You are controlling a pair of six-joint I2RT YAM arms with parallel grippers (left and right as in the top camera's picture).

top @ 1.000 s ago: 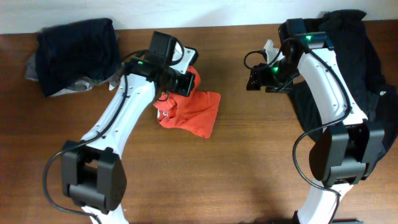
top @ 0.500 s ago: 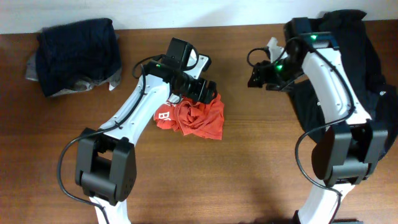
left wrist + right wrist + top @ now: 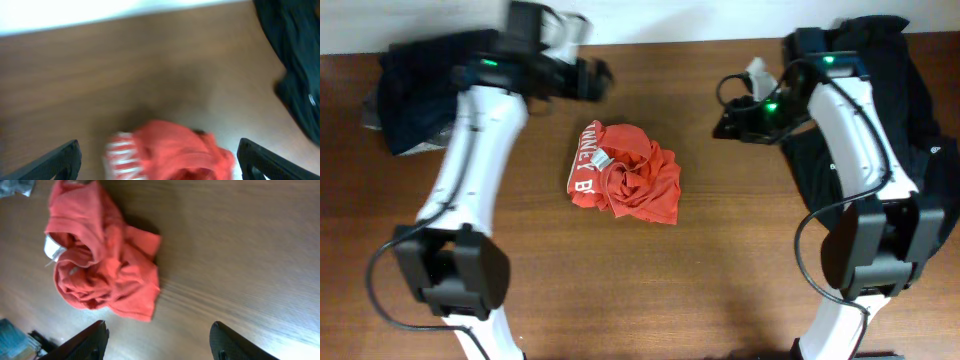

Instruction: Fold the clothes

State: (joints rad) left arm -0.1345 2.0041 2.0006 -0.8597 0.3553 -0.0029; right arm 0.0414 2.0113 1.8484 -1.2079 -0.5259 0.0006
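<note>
The clothes, a red-orange T-shirt (image 3: pixel 625 185) with white lettering, lie crumpled in a heap on the middle of the wooden table. My left gripper (image 3: pixel 603 78) hovers open behind the shirt near the table's back edge, blurred by motion. In the left wrist view the shirt (image 3: pixel 170 152) shows low between the widely spread fingers (image 3: pixel 55 162), untouched, with the left gripper (image 3: pixel 159 146) holding nothing. My right gripper (image 3: pixel 723 128) stands open to the shirt's right, pointing at it. In its wrist view the shirt (image 3: pixel 100 260) lies well ahead of the right gripper (image 3: pixel 157 330).
A dark navy folded pile (image 3: pixel 440 90) sits at the back left, just behind the left arm. A black garment (image 3: pixel 910 120) covers the back right corner under the right arm, and also shows in the left wrist view as the black garment (image 3: pixel 295 65).
The left gripper opened and let go of the shirt, then swung up and left toward the back edge. The shirt dropped into a crumpled heap. The right arm barely moved.
</note>
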